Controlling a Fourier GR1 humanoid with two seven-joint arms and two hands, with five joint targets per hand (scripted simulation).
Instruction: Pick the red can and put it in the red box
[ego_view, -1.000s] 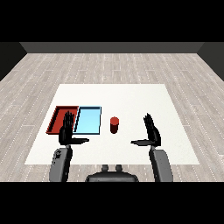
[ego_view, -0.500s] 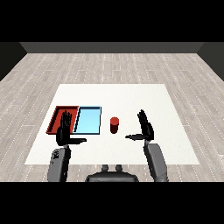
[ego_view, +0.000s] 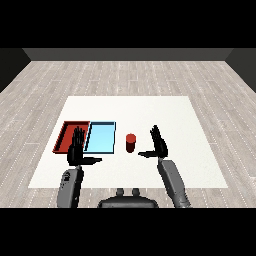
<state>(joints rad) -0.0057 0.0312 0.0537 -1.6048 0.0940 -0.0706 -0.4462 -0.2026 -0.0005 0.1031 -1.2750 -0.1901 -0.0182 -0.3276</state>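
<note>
right hand (ego_view: 159, 142) moved closer; red can (ego_view: 131, 142) just left, untouched.

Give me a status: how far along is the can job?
Done: nothing yet. The red can stands upright on the table, right of the blue tray, and the red tray holds no can. In hand: the right robot hand is open beside the can, not touching it. The left robot hand is open near the trays. Left: grasp, lift, carry over the blue tray, set down in the red tray.
</note>
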